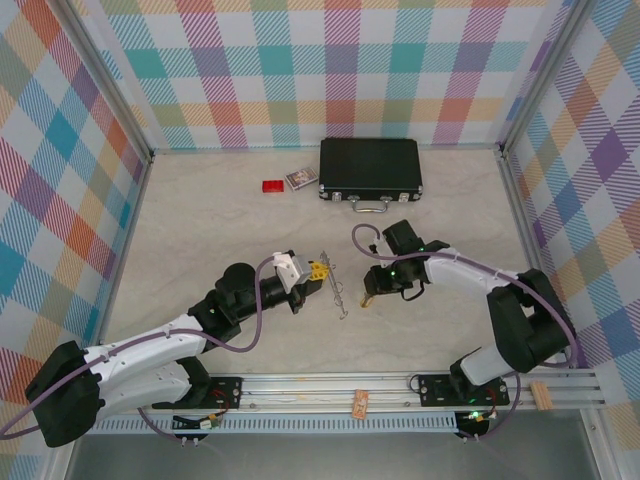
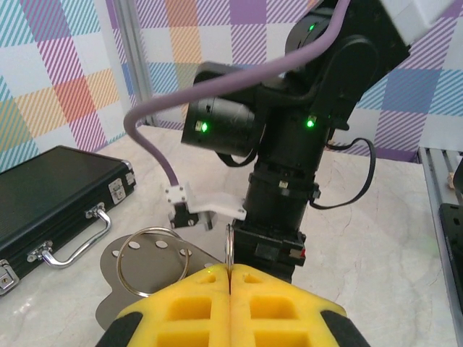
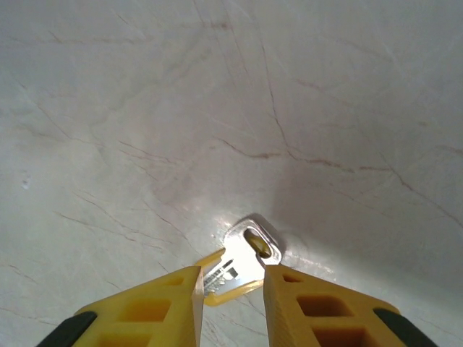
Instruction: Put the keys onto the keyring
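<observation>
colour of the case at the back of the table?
Black, with a silver handle and latches: the case. Clearest in the top external view.

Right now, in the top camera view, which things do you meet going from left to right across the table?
Red block → small card → left claw pinching the keyring → right claw over a key, with the black case farther back.
</observation>
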`<state>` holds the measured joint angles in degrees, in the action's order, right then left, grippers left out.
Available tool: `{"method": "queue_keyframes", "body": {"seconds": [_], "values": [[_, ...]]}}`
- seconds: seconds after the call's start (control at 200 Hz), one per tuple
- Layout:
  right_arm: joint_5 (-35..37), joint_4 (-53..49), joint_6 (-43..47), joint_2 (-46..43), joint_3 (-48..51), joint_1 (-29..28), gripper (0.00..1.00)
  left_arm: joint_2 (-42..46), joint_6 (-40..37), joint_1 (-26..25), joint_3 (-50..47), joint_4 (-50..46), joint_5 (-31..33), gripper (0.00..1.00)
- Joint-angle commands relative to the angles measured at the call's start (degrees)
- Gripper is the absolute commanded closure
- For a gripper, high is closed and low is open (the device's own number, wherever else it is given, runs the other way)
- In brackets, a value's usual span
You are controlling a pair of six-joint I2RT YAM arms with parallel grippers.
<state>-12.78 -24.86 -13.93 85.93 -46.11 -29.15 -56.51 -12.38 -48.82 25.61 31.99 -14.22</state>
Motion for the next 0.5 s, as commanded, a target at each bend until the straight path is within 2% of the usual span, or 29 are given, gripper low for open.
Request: {"method": "queue_keyframes", "body": {"seconds": [0.0, 0.495], "values": [[-0.96, -2.39, 0.45, 1.23, -1.53, 0.32, 0.73, 1.02, 1.3, 0.73, -0.64, 4.73, -1.49, 1.0], [1.01, -1.99, 0.22, 4.49, -3.17, 0.27, 0.74, 1.34, 2.1, 1.06, -1.35, 5.95, -1.91, 1.0]]}}
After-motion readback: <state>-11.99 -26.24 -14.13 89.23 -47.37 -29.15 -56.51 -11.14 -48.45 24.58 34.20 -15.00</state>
